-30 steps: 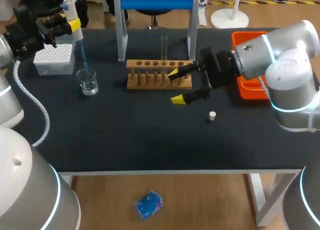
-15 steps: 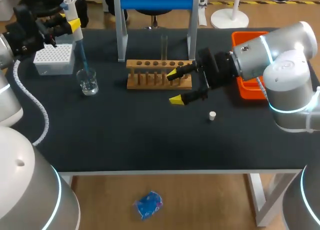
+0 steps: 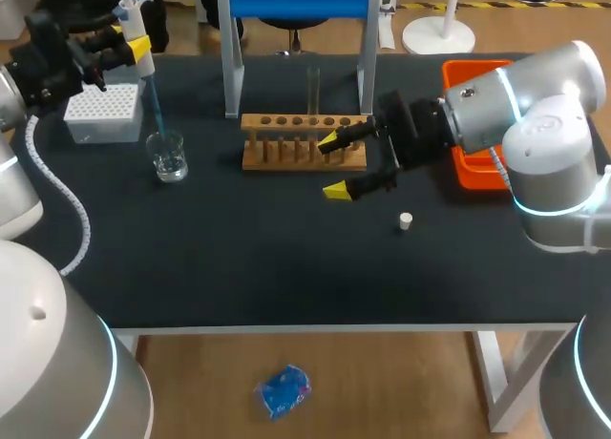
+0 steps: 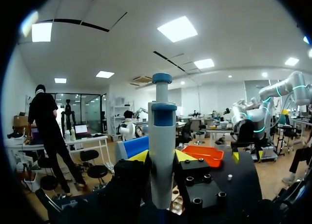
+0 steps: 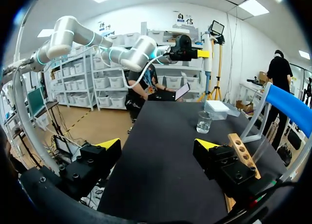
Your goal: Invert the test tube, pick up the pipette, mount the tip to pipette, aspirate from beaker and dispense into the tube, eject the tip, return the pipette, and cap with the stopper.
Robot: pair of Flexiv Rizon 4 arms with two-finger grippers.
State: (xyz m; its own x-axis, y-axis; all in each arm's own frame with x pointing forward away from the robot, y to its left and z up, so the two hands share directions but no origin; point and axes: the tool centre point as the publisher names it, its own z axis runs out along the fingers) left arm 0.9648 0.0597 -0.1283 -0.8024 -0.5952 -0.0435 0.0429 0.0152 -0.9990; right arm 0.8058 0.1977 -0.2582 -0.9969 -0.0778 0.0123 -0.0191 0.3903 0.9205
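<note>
1. Gripping the pipette (image 3: 141,38) upright in the left gripper (image 3: 129,50) at the far left, above the tip box (image 3: 103,113).
2. Hanging its blue tip (image 3: 153,105) over the beaker (image 3: 169,157); dipping in or not, cannot tell.
3. Holding the right gripper (image 3: 333,165) wide, grasping nothing, at the rack's (image 3: 301,141) right end.
4. Showing the test tube (image 3: 313,91) standing upright in the rack.
5. Showing the stopper (image 3: 406,220) lying on the worktop (image 3: 239,258), near-right of the right gripper.
</note>
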